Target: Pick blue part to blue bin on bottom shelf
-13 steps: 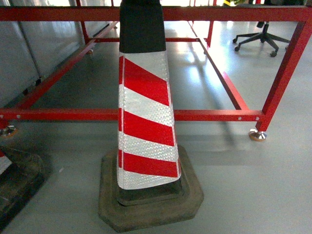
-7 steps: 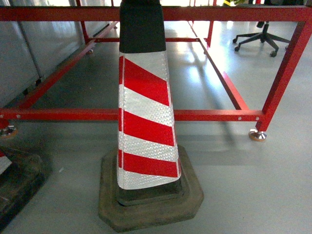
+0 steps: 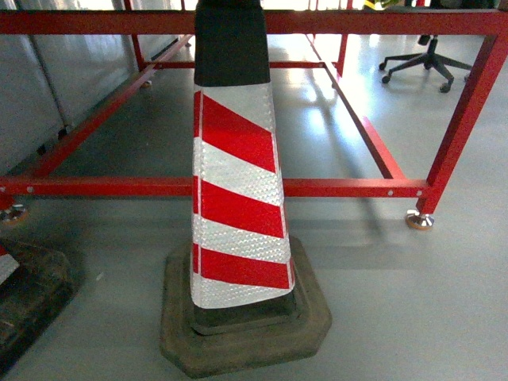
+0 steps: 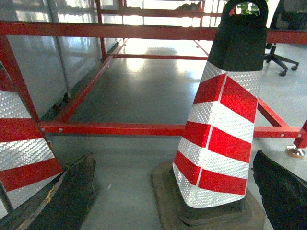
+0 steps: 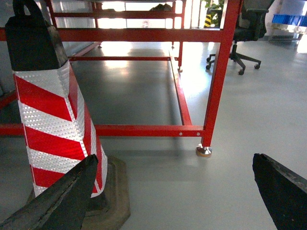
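Left gripper (image 4: pixel 168 196): its two dark fingers are showing at the lower corners of the left wrist view, standing wide apart and holding nothing.
Right gripper (image 5: pixel 177 191): its two dark fingers are sitting at the lower corners of the right wrist view, spread wide and gripping nothing.
Traffic cone (image 3: pixel 234 175): a tall cone banded in red and reflective white, with a black top, is standing upright on its dark rubber base (image 3: pixel 246 333) on the grey floor; it is rising just ahead of the left gripper, between its fingers, and ahead and to the left of the right gripper.
Second cone (image 4: pixel 19 143): another striped cone is showing in part at the left gripper's left side, right behind its left finger.
Red frame (image 3: pixel 349 187): a low red metal frame is running across the floor beyond both grippers, behind the cone; one upright leg is resting on a round foot (image 5: pixel 203 151) ahead of the right gripper.
Office chair (image 5: pixel 244 33): it is standing far beyond the right gripper, past the frame.
Blue bin and bottom shelf: what looks like a blue bin is appearing far off at the top right of the right wrist view; the shelf is not clearly appearing in any view, so I cannot tell where it is.
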Controlling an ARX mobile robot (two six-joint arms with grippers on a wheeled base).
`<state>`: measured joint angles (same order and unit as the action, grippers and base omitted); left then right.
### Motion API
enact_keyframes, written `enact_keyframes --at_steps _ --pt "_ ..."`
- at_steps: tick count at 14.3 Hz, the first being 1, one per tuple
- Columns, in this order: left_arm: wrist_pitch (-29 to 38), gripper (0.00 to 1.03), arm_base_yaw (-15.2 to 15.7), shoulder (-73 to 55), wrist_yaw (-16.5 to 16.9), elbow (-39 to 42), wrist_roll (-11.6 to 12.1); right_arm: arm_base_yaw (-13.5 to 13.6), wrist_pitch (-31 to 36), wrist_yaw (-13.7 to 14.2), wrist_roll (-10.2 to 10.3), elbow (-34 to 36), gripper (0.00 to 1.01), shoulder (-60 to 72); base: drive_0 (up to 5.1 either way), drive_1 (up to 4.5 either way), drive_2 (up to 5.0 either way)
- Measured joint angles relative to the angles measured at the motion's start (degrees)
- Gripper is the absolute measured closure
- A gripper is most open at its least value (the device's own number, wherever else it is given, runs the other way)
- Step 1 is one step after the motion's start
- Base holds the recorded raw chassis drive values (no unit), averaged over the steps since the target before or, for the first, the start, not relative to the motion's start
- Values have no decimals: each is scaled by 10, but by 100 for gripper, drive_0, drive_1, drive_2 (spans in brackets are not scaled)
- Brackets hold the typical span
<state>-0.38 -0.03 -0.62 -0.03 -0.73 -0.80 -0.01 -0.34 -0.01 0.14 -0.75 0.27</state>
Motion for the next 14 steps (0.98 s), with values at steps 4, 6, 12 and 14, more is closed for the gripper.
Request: enact_keyframes --at_steps 4,6,12,14 --pt "0 5 0 0 0 0 0 0 0 0 0 0 3 0 0 0 0" --pt "0 5 0 0 0 0 0 0 0 0 0 0 3 0 0 0 0" --pt "0 5 0 0 0 0 0 0 0 0 0 0 3 0 0 0 0" --pt "0 5 0 0 0 0 0 0 0 0 0 0 3 0 0 0 0"
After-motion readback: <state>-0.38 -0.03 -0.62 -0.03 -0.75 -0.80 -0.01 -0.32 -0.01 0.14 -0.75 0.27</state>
